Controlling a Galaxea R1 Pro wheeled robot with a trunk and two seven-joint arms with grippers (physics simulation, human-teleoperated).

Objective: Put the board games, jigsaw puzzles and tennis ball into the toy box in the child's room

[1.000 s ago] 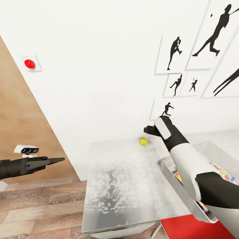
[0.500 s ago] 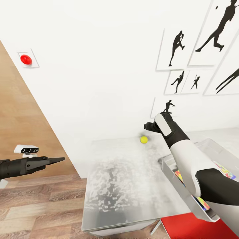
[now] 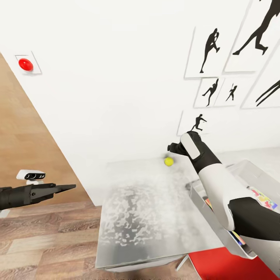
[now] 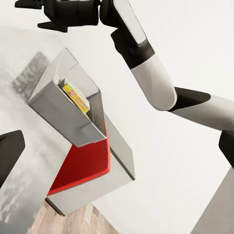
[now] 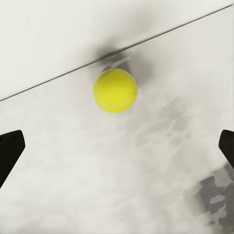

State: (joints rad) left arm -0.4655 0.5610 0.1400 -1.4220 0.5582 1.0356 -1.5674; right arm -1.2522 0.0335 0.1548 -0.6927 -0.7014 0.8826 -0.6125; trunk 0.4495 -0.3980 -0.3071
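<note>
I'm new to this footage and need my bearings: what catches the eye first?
A yellow-green tennis ball lies on the pale table by the white wall, the right gripper open just above it. Black sports silhouette pictures hang on the wall above, and a red round button sits far to the left.

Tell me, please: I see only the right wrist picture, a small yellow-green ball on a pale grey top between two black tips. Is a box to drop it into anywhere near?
Observer: Yes. A light grey rectangular toy box stands on the same pale grey table, beside the right arm.
Operator: Is anything in it?
Observer: Colourful flat toys lie inside.
Operator: Where is the other arm?
Observer: The left gripper hangs off the table's end, over the brown wood-plank floor.
</note>
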